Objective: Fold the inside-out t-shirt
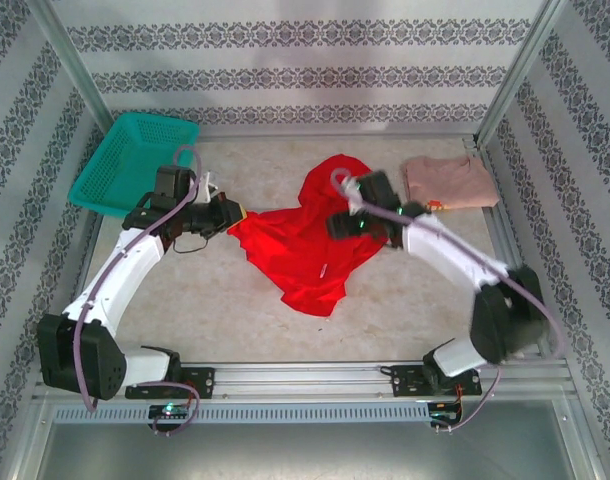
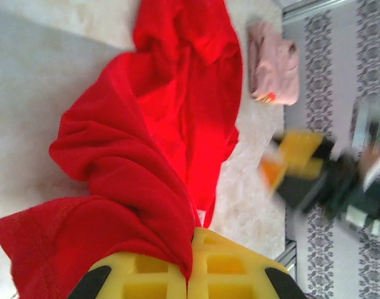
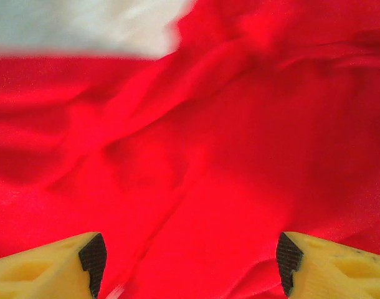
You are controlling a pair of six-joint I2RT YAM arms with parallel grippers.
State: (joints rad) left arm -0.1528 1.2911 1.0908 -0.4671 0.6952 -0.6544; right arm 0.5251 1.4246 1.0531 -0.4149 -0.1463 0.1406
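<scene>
We are at the spreading step: the shirt [image 1: 295, 250] lies bunched mid-table [image 1: 225, 310], too rumpled to fold. Our left gripper [image 2: 191, 255] is clamped on a gather of its left edge. Our right gripper [image 3: 190, 261] hangs over the cloth, jaws wide, holding nothing. Next, we judge, the right must pinch an opposite edge so both can pull it flat. Bare room lies toward the near edge; the basket [image 1: 135, 160] crowds the far left corner, the pink shirt [image 1: 450, 182] the far right.
</scene>
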